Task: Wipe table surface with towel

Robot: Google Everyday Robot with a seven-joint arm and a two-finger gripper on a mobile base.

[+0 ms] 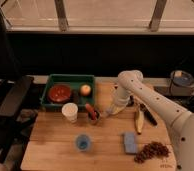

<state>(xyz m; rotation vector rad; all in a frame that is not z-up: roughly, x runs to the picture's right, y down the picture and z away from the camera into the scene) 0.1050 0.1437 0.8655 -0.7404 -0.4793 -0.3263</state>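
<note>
The tool (106, 114) hangs low, right of the white cup (69, 111), grip state unreadable; the blue towel (130, 142) lies further right, toward the desk (50, 150) front. A sweep could topple that cup.

I see my gripper (106, 114) low over the wooden table (50, 145). The small blue folded towel (130, 142) lies flat, nearer me, right of the jaws.

off-white arm (155, 102), thick and tubular, smooth glossy shell, rounded bulbous housings at the joints, faint seams between segments. wide pale casing at lower right edge of frame. gripper (108, 112) small, darker-tipped, just right of frame centre.
</note>
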